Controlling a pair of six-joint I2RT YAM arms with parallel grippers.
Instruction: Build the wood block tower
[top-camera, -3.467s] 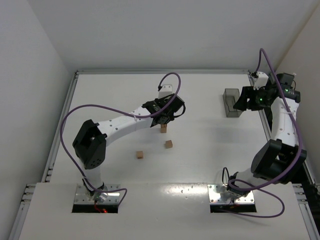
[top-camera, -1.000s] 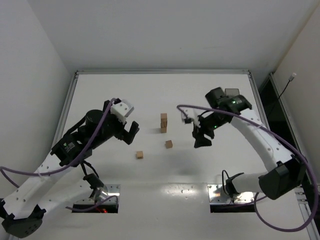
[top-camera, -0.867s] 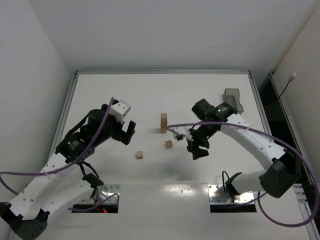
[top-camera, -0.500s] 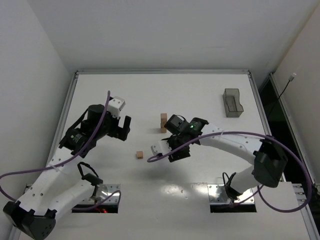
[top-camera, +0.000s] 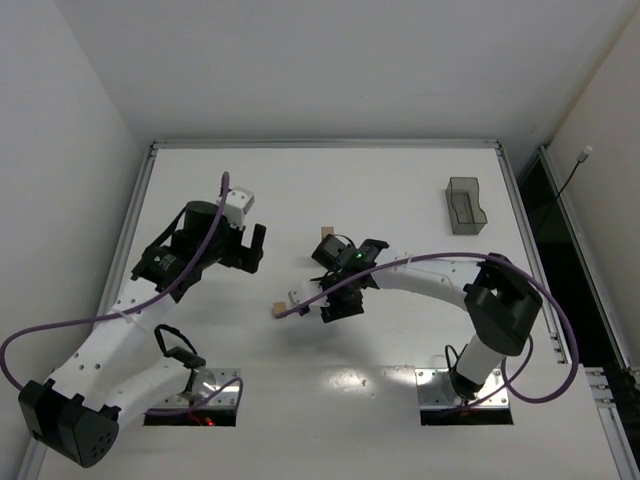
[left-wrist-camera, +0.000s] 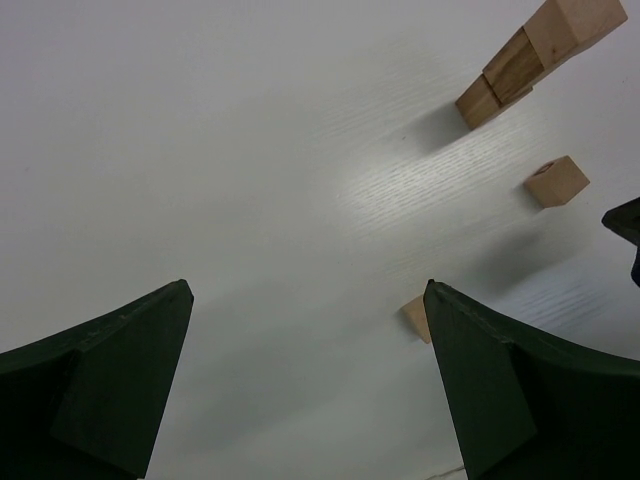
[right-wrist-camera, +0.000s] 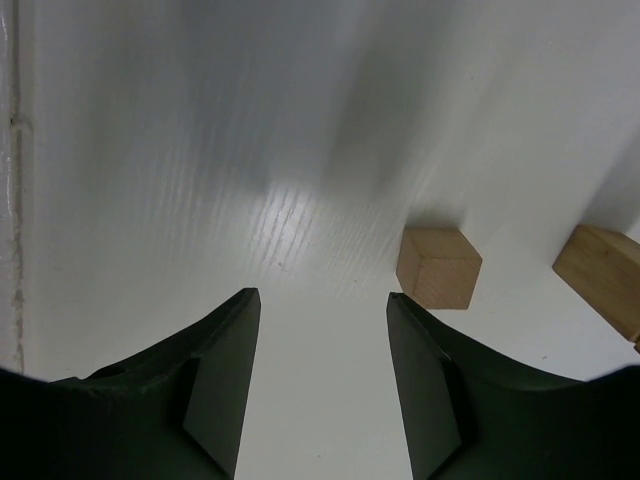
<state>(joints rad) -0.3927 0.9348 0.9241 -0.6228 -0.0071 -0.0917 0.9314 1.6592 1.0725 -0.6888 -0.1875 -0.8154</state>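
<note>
The tower (top-camera: 327, 231) is three light-brown cubes stacked mid-table; the left wrist view shows the tower (left-wrist-camera: 530, 55) at its top right. One loose wood block (top-camera: 279, 309) lies to the tower's front left. My right gripper (top-camera: 333, 306) hangs low beside that block, open, with bare table between its fingers. In the right wrist view, a cube (right-wrist-camera: 438, 267) sits just beyond the right gripper (right-wrist-camera: 320, 295), off its right fingertip. My left gripper (top-camera: 252, 245) is wide open and empty, left of the tower. The left gripper (left-wrist-camera: 307, 290) sees a loose cube (left-wrist-camera: 556, 181) and another cube (left-wrist-camera: 415, 318) half hidden.
A dark grey translucent box (top-camera: 465, 205) stands at the back right. A wood piece (right-wrist-camera: 600, 280) shows at the right wrist view's right edge. The right forearm (top-camera: 420, 272) stretches across the table just in front of the tower. A metal rail (top-camera: 140, 200) borders the table's left side.
My right arm has swept left past the tower and dropped over the loose cubes, its jaws narrowing a little. The left gripper has drifted slightly back, now wide open.
</note>
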